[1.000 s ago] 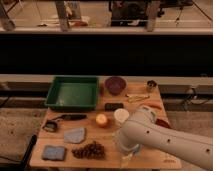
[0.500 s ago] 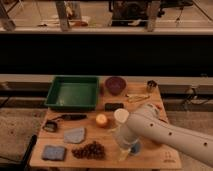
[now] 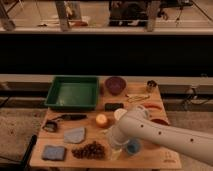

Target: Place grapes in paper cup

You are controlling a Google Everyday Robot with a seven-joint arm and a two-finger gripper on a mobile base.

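The grapes (image 3: 90, 150), a dark reddish-purple cluster, lie at the front of the wooden table (image 3: 165, 159). The paper cup (image 3: 120, 114) stands mid-table, partly hidden behind my white arm. The arm reaches in from the lower right. My gripper (image 3: 116, 146) hangs just right of the grapes, close above the table, between them and a small blue cup (image 3: 133, 147).
A green tray (image 3: 73, 92) sits at the back left, with a dark purple bowl (image 3: 115, 85) beside it. An orange fruit (image 3: 102, 120), a grey wedge (image 3: 75, 135), a blue sponge (image 3: 53, 152), a black tool (image 3: 67, 118) and a small metal cup (image 3: 151, 86) lie around.
My arm has shifted slightly left and lower, bringing the gripper closer to the grapes. The objects on the table have not moved.
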